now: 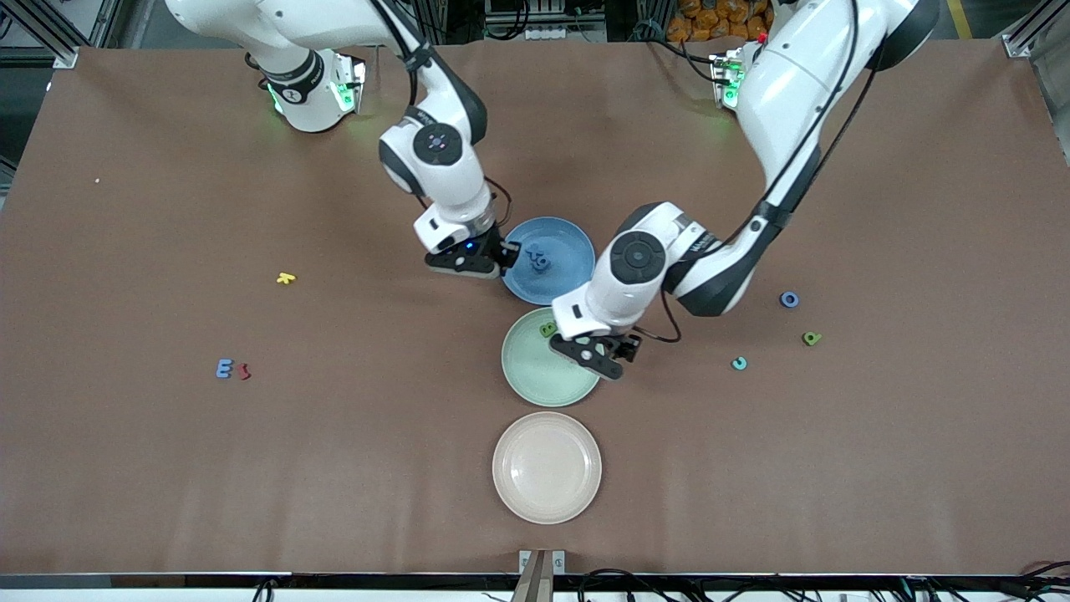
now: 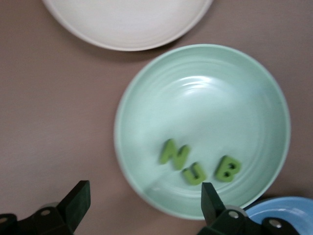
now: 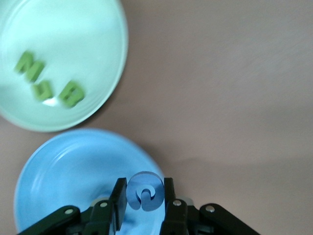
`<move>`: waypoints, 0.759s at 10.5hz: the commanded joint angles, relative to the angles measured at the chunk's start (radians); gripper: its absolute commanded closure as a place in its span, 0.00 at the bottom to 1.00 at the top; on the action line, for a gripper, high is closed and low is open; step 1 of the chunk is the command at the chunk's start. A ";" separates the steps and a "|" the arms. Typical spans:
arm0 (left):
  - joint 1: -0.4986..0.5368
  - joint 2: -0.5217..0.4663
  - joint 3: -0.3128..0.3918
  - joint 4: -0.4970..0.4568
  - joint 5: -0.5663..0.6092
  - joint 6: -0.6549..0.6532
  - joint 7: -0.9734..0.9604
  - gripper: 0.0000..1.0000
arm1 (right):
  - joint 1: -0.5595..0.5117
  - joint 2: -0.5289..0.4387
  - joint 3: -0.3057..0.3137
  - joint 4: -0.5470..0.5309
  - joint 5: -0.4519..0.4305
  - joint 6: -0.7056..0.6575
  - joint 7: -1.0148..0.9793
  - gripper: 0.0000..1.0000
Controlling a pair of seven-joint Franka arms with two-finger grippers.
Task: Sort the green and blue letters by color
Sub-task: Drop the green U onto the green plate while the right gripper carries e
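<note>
Front view: three plates in a row down the middle of the brown surface point(image 1: 167, 468). Blue plate point(image 1: 562, 238) farthest from the camera, green plate point(image 1: 527, 368) next, pinkish white plate point(image 1: 547, 466) nearest. Right pincer point(image 3: 143, 208) low over the blue plate's rim, fingers narrow and pinching a blue curly letter point(image 3: 145, 191). More blue letters point(image 1: 542, 263) lying in the blue plate. Left pincer point(image 2: 144, 200) over the green plate's edge, fingers point(image 2: 78, 198) spread wide, nothing between them. Three green letters in the green plate, side by side near its rim: an N point(image 2: 173, 154), a U point(image 2: 194, 173) and a B point(image 2: 227, 168). Toward the left arm's end of the surface, well apart from the plates: a blue ring letter point(image 1: 789, 299), a green letter point(image 1: 811, 338) a bit nearer to the camera, and a teal letter point(image 1: 739, 363) nearer again. Toward the right arm's end: a yellow letter point(image 1: 286, 278) alone, and nearer to the camera a blue E point(image 1: 224, 368) beside a dark red piece point(image 1: 243, 371).
</note>
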 commanded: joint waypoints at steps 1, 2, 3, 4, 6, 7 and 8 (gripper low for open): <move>0.108 -0.138 -0.008 -0.104 -0.011 -0.105 0.143 0.00 | 0.086 0.079 -0.004 0.114 -0.004 -0.014 0.063 0.89; 0.151 -0.175 -0.010 -0.151 -0.012 -0.105 0.211 0.00 | 0.103 0.096 0.005 0.137 -0.002 -0.014 0.076 0.84; 0.182 -0.209 -0.010 -0.193 -0.014 -0.105 0.254 0.00 | 0.108 0.099 0.005 0.142 -0.002 -0.014 0.085 0.45; 0.217 -0.238 -0.010 -0.243 -0.014 -0.105 0.314 0.00 | 0.109 0.098 0.005 0.141 -0.002 -0.016 0.115 0.00; 0.388 -0.238 -0.099 -0.299 -0.020 -0.080 0.479 0.00 | 0.100 0.080 0.005 0.140 -0.004 -0.086 0.111 0.00; 0.485 -0.235 -0.150 -0.336 -0.018 -0.066 0.526 0.00 | 0.084 0.054 0.005 0.136 -0.004 -0.120 0.108 0.00; 0.547 -0.241 -0.183 -0.380 -0.005 -0.039 0.564 0.00 | 0.050 0.035 0.005 0.130 -0.005 -0.155 0.064 0.00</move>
